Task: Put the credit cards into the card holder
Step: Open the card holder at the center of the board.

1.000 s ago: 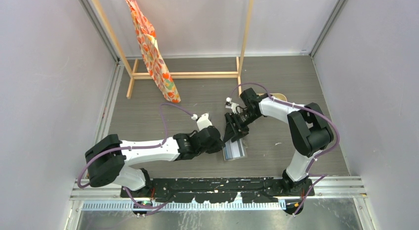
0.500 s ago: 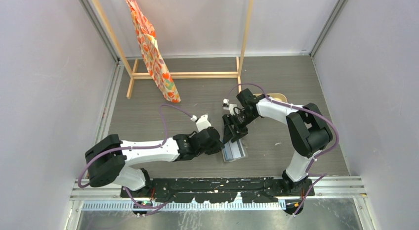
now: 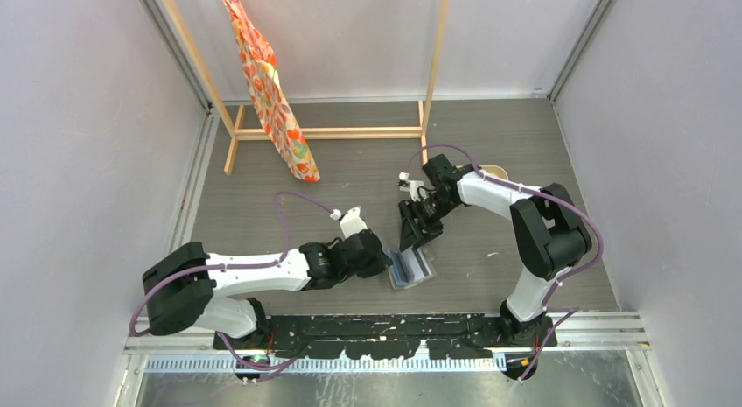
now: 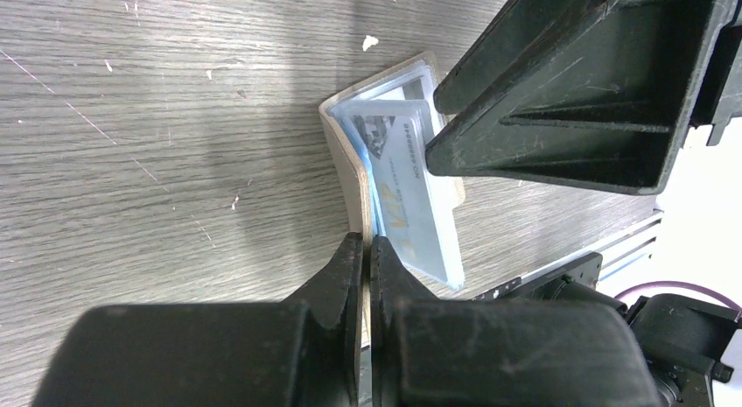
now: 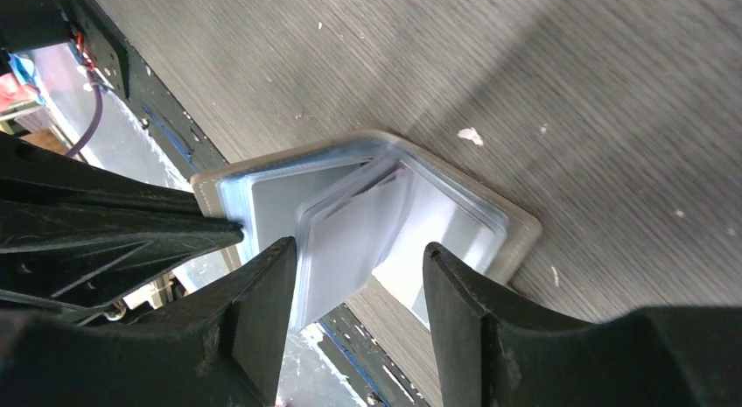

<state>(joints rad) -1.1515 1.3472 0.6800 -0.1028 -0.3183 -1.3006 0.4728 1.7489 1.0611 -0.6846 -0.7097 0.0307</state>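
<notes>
Your left gripper (image 4: 367, 249) is pressed shut, pinching the holder (image 4: 343, 166) by its 9 o'clock edge. Right gripper (image 5: 357, 254), jaws spread, hangs over the open holder, which lies just at its 6 o'clock on the table, spine running 12-to-6.

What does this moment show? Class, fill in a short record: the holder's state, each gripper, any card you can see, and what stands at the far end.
card holder: lies open on the table, clear sleeves fanned up
left gripper: shut on the edge of the holder's cover
right gripper: open, one finger either side of the sleeves
printed card: pale, inside a clear sleeve
far end: wooden rack with an orange patterned cloth hanging from it
</notes>
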